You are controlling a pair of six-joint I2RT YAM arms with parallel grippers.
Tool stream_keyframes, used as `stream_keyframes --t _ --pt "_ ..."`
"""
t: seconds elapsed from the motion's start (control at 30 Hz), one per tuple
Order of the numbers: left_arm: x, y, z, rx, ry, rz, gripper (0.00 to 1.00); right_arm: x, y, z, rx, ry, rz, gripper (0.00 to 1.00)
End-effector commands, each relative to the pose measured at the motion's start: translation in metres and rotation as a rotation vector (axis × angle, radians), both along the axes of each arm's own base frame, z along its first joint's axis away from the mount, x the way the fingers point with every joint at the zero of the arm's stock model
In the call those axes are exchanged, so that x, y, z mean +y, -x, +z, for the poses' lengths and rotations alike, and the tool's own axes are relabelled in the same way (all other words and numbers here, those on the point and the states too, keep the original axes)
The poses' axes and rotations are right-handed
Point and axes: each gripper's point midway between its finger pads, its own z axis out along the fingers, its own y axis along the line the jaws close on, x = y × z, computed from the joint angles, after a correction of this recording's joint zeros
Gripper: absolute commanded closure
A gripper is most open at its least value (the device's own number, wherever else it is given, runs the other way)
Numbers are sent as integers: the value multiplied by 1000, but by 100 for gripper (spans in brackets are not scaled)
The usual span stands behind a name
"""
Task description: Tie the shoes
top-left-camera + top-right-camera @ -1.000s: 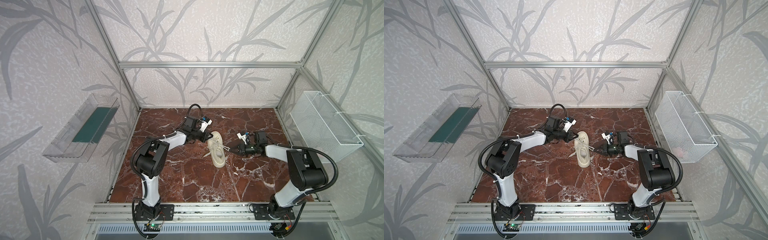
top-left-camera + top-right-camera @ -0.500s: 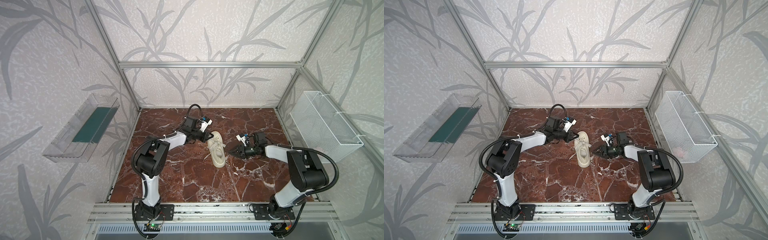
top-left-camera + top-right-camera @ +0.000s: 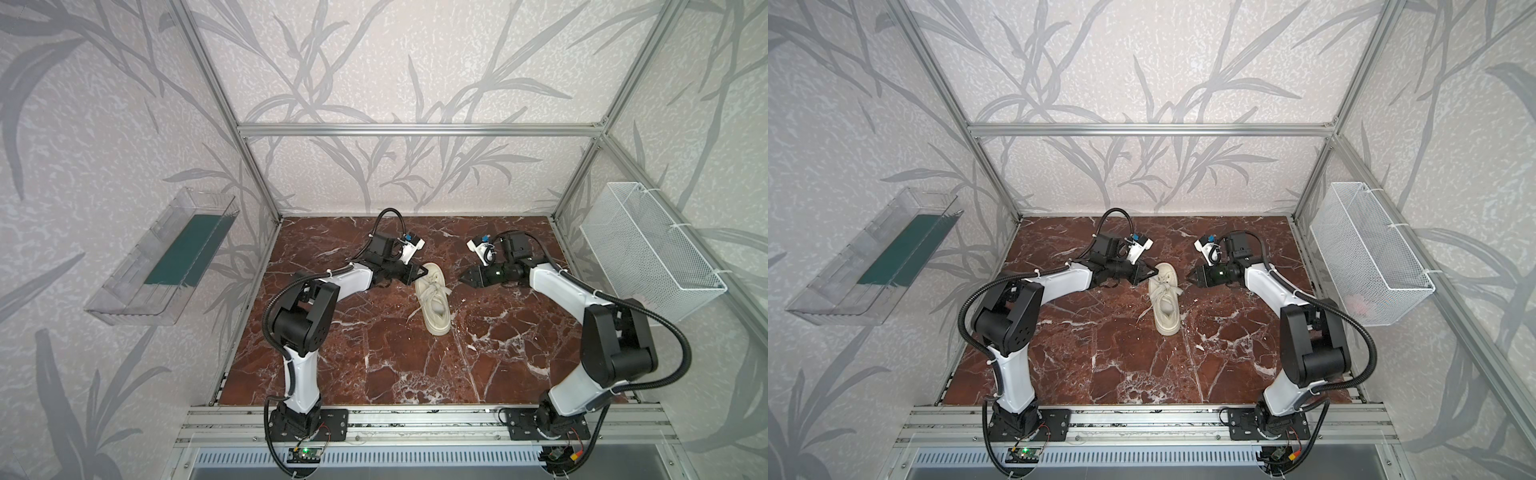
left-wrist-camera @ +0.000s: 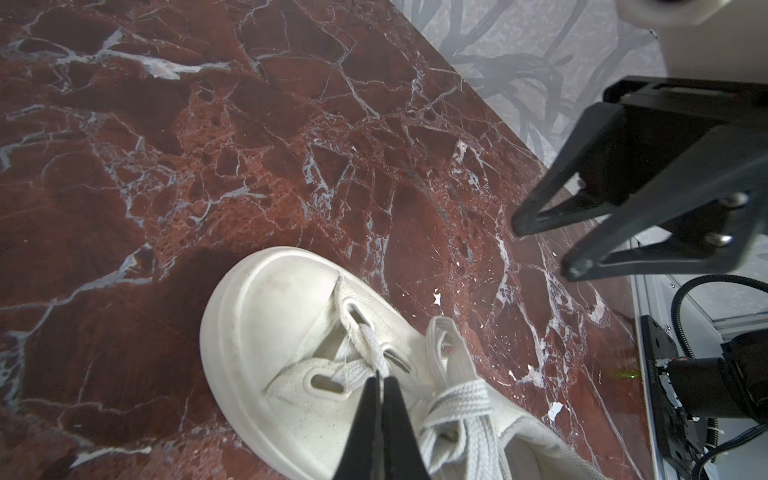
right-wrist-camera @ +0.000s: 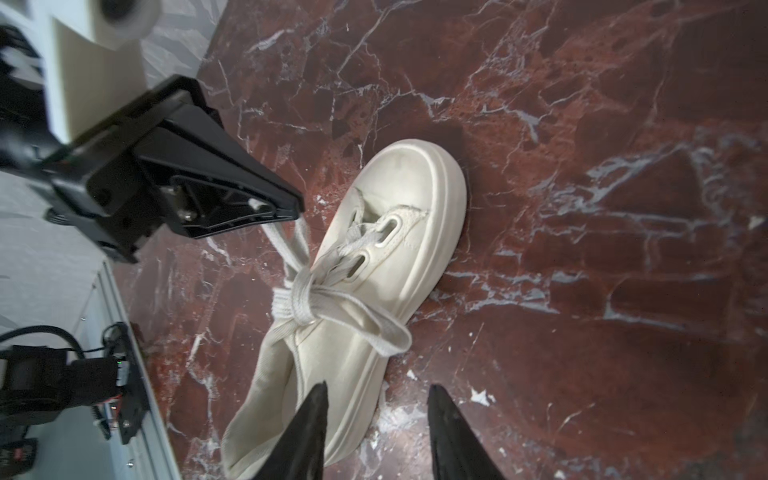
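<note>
Here's the sneaker, around the middle of the marble surface and a little toward the back edge. The toe points to the back edge and the heel to the front, so its long axis runs back to front between the two arms.

The left gripper is pinched right down, jaws together. It has the left loop of the laces nipped at its tip, just off the toe end on the sneaker's left side. That loop runs from the knot straight across to the black tip.

On the other side, the right gripper is partway open with nothing in it. It stands just beside the sneaker's right flank, clear of it. The right loop lies slack over that same flank, pointing toward it.

So for my money the right arm is the nearer one to that loop. It needs a short reach in across the sneaker's width, then a pull against the left to cinch the bow.
</note>
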Motion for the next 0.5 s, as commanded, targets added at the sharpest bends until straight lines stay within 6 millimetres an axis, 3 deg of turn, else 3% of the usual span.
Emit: stream_keyframes --t 0.0,0.27,0.47 --pt "-1 -1 0 -2 20 -8 100 5 6 -36 47 143 68 60" --pt "-1 1 -1 4 23 -10 100 18 2 -59 78 167 104 60" --pt "-1 1 -4 8 18 -11 100 28 14 -51 84 106 162 61"
